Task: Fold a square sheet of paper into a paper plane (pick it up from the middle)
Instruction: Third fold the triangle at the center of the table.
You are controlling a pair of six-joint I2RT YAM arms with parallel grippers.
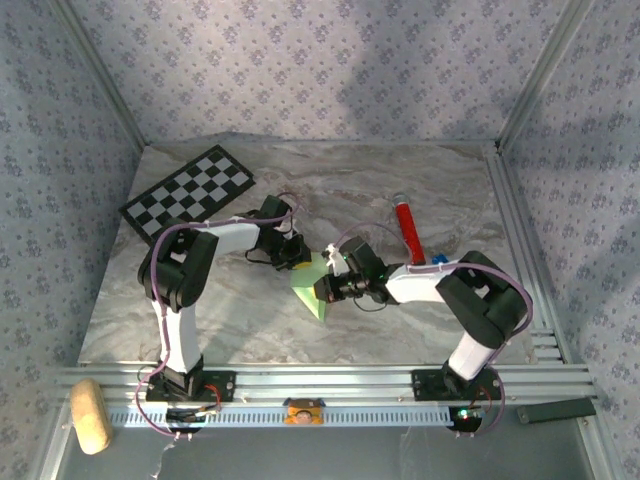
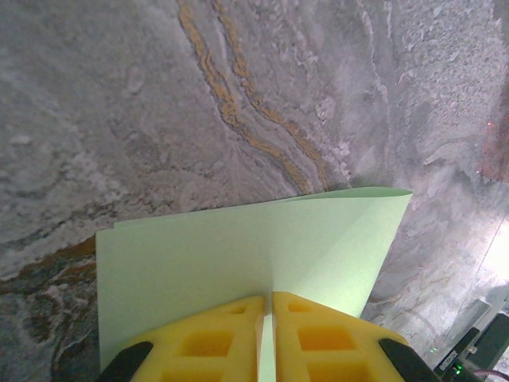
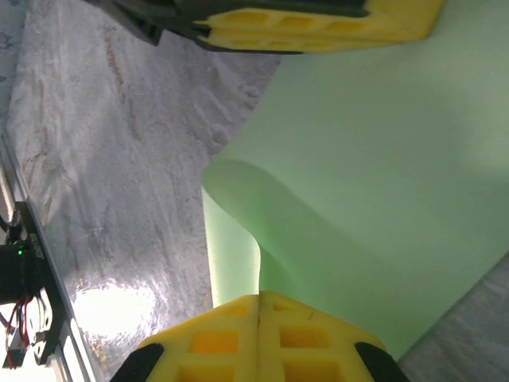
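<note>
The square sheet of paper, light green, is held between both grippers at mid-table. My left gripper pinches its far edge. In the left wrist view the yellow fingers are shut with a thin strip of the paper between them; the sheet spreads out ahead, doubled over at its right side. My right gripper grips the near edge. Its fingers are pressed together on the paper, which curls over in a loop just ahead of them. The left gripper's fingers cross the top of that view.
A black-and-white checkerboard lies at the back left. A red tube lies at the back right with a small blue object near it. Metal rails run along the near edge; a cork-coloured block sits below them at left.
</note>
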